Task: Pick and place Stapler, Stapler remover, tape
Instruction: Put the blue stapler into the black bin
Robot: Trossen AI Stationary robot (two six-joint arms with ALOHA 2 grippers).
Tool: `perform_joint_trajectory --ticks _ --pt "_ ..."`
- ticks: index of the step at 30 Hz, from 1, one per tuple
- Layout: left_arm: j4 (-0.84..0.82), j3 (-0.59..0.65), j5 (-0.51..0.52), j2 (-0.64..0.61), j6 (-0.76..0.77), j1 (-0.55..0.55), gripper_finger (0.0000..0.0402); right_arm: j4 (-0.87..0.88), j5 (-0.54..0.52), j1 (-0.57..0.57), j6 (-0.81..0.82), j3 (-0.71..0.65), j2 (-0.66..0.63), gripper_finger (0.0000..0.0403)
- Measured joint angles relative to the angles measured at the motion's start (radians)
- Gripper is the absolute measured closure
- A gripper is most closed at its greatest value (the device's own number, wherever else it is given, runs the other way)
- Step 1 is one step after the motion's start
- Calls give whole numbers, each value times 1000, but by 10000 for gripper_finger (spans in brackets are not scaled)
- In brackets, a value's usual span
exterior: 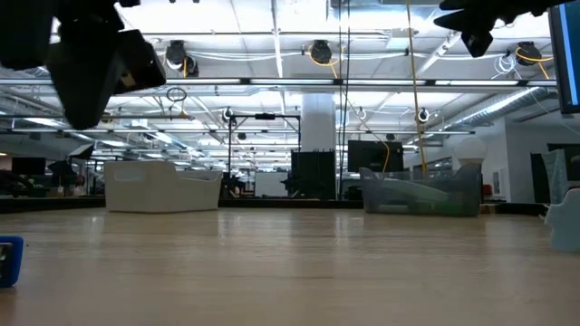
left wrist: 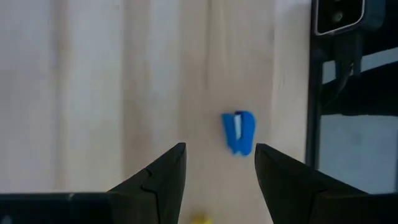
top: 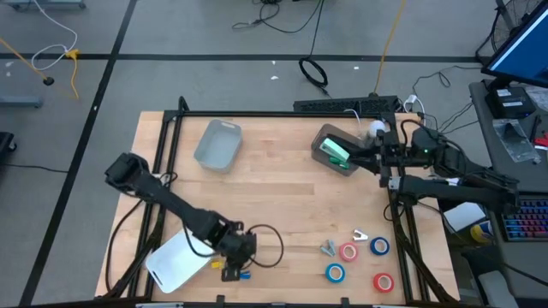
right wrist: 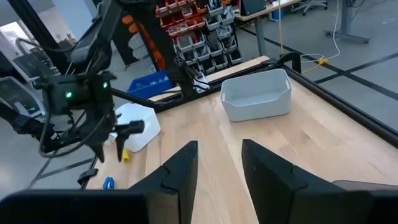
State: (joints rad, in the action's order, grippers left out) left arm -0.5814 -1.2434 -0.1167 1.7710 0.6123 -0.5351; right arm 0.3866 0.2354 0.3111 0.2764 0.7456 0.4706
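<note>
Left claw [left wrist: 216, 163] half open above small blue stapler remover [left wrist: 239, 132] on worktop [top: 274, 180] | high view only: four tape rolls [top: 358, 261] at near-right | right claw [right wrist: 219, 158] parted, beside grey bin [top: 336, 151]

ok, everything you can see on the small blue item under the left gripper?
The blue item is small, looks plastic, with a pale strip down its middle. It lies flat on the wooden table near the front edge, beside a yellow piece. The left gripper hangs over it with fingers apart, not touching. Nothing else touches it as far as shown.
</note>
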Motion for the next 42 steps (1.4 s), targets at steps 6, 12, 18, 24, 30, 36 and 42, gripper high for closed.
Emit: perform_joint_trajectory --ticks 6,12,18,24,30,36,42 --pt "106 0 -30 73 76 -48 211 1 1 0 0 0 1 287" --pt "107 0 -7 99 132 -89 211 4 1 0 -5 0 2 287" --pt "127 0 15 133 162 -92 211 8 2 0 -8 0 1 287" --pt "134 0 14 163 172 -95 211 8 2 0 -8 0 2 287" --pt "156 -1 -13 196 170 -106 211 8 2 1 -8 0 2 287" --pt "159 -4 15 212 180 -109 211 8 2 1 -8 0 2 287" --pt "159 -2 56 214 182 -106 243 7 2 1 -8 0 2 287"
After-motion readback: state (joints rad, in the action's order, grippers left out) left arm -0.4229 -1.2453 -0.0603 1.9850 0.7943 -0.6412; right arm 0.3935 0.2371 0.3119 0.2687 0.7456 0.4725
